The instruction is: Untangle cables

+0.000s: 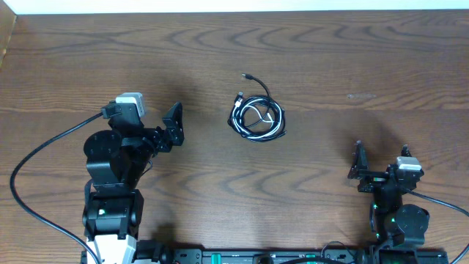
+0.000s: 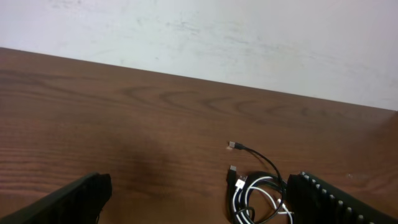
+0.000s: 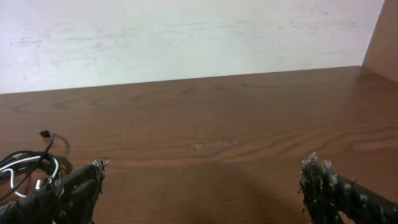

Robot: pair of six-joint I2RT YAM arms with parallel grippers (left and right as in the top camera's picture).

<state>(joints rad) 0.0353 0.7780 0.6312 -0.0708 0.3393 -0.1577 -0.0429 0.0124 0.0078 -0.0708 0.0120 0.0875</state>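
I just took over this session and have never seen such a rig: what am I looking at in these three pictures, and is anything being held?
These are two robot arms at a wooden table. One picture looks straight down: the left gripper is on the left, the right gripper lower right. The other two come from a camera on each wrist; the dark shapes in their lower corners are that arm's own fingers. Between the arms lies one small tangle of cables, black and white cords coiled together. Both grippers are open, hold nothing, and are clear of the cables.
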